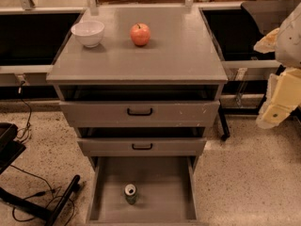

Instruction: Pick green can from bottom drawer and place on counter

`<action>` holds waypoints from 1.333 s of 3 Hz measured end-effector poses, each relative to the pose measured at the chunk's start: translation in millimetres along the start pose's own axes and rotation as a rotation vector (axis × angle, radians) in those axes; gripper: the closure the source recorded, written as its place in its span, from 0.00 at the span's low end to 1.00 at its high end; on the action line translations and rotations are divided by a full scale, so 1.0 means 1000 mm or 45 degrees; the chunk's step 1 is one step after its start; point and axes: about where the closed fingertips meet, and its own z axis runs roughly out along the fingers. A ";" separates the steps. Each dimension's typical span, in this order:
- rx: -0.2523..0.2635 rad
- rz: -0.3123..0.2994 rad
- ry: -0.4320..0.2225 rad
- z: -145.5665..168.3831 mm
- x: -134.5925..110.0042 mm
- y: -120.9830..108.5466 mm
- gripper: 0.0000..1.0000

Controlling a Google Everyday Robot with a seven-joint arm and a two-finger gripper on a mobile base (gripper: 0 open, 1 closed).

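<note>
The green can (130, 193) stands upright on the floor of the open bottom drawer (164, 197), left of its middle, with its silver top showing. The counter (174, 51) is the flat grey top of the cabinet. My gripper (277, 102) is on the cream-coloured arm at the right edge of the camera view. It hangs beside the cabinet above the height of the counter, far from the can and holding nothing that I can see.
A white bowl (88, 33) and a red-orange apple (140, 34) sit at the back of the counter. The two upper drawers (139, 112) are partly pulled out. Black cables and a stand leg (56, 206) lie on the floor at left.
</note>
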 end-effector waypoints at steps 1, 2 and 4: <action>-0.074 0.004 -0.145 0.048 0.009 0.017 0.00; -0.146 0.055 -0.367 0.116 0.025 0.051 0.00; -0.134 0.252 -0.811 0.223 0.044 0.075 0.00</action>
